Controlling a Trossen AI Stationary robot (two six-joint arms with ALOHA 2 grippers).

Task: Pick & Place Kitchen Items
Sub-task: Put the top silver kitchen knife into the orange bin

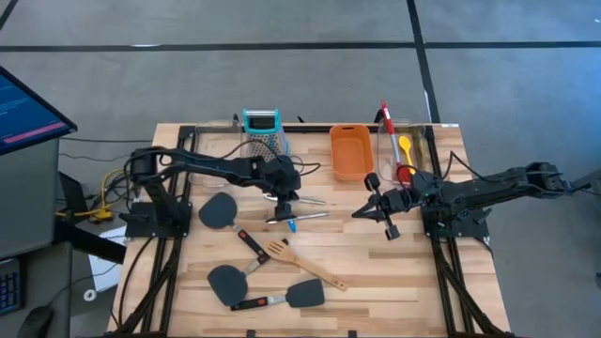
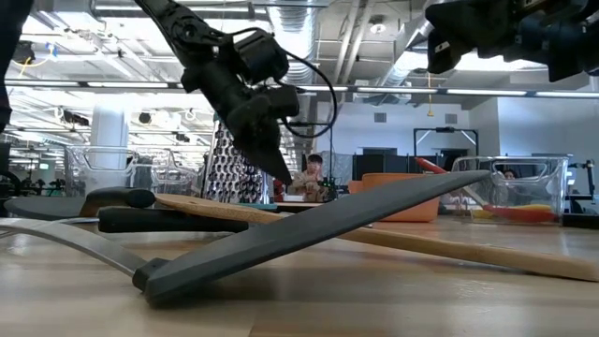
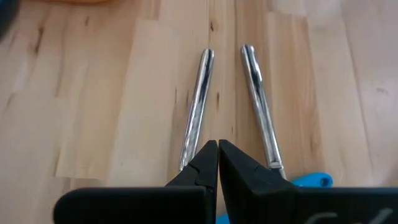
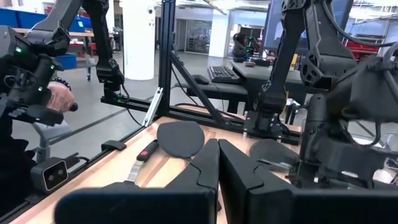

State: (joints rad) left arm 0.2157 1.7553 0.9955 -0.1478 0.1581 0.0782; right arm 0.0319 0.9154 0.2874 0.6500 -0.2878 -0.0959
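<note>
Blue spoon (image 3: 309,181) is mostly hidden under the left gripper (image 3: 218,144), only a bit of it peeks out. Two separate utensils with shiny metal handles (image 3: 256,102) lie mid-table, right below that gripper, whose fingers are pressed together on nothing. Right gripper (image 1: 361,212) hovers right of the utensils, closed and empty too.

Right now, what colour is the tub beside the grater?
Orange tub, clearest in the high view.
</note>
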